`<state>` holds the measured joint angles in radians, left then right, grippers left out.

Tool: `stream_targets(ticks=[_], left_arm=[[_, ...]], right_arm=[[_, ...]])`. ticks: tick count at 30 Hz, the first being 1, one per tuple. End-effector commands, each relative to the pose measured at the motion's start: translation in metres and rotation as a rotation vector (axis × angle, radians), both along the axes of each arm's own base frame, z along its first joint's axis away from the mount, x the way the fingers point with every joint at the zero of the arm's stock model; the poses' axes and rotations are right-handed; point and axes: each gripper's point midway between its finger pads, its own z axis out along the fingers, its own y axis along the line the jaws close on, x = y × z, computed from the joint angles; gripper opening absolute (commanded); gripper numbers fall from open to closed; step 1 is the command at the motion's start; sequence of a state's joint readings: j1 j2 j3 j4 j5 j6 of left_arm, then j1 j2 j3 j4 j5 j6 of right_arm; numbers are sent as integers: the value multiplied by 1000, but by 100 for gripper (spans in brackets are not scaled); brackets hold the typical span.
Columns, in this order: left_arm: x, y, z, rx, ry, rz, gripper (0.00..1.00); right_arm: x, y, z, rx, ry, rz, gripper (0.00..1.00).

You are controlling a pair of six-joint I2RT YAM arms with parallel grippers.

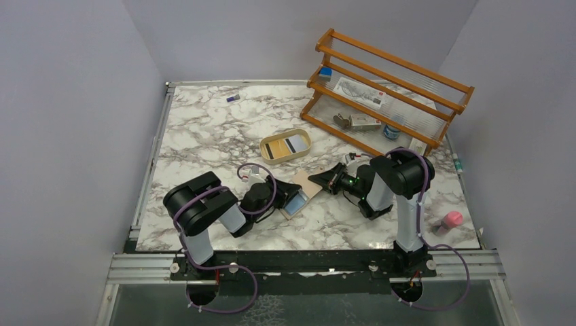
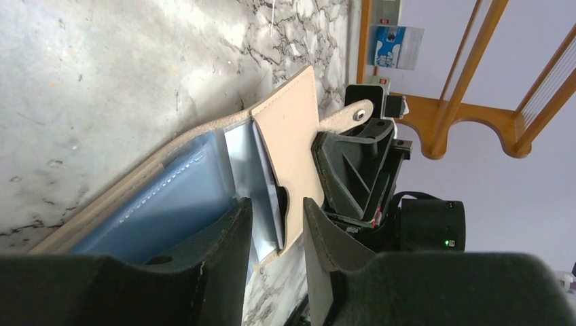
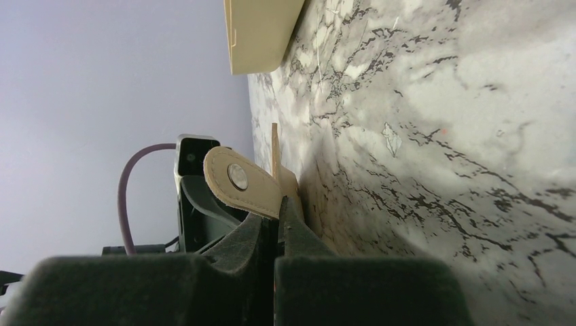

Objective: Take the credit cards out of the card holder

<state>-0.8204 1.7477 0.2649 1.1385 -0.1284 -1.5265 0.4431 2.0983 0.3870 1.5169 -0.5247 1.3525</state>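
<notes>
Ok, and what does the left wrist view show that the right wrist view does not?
Only the left wrist view: the open inside of the wallet, with a blue card in its pocket and a paler card beside it, plus the wooden rack.
Only the right wrist view: a corner of the tray and a purple cable.
Both: the wallet, its snap tab, the right gripper shut on the wallet's flap, and the marble table.
</notes>
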Motion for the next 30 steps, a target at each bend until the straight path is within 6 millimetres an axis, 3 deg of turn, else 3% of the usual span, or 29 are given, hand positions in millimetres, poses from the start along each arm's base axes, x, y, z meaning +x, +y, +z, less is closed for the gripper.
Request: stream_targets(ticks=[1,19,30], left_arm=[[11,-3,9,-35,-35,46,34],[13,-7,15,-62,-45,39,9],[7,-20,16,-67,-51,-4,8]], right_arm=[[7,-1,52,103,-242,-18,1],[9,0,53,105,-247,-18,1],[9,0,50,103,-242,-16,1]])
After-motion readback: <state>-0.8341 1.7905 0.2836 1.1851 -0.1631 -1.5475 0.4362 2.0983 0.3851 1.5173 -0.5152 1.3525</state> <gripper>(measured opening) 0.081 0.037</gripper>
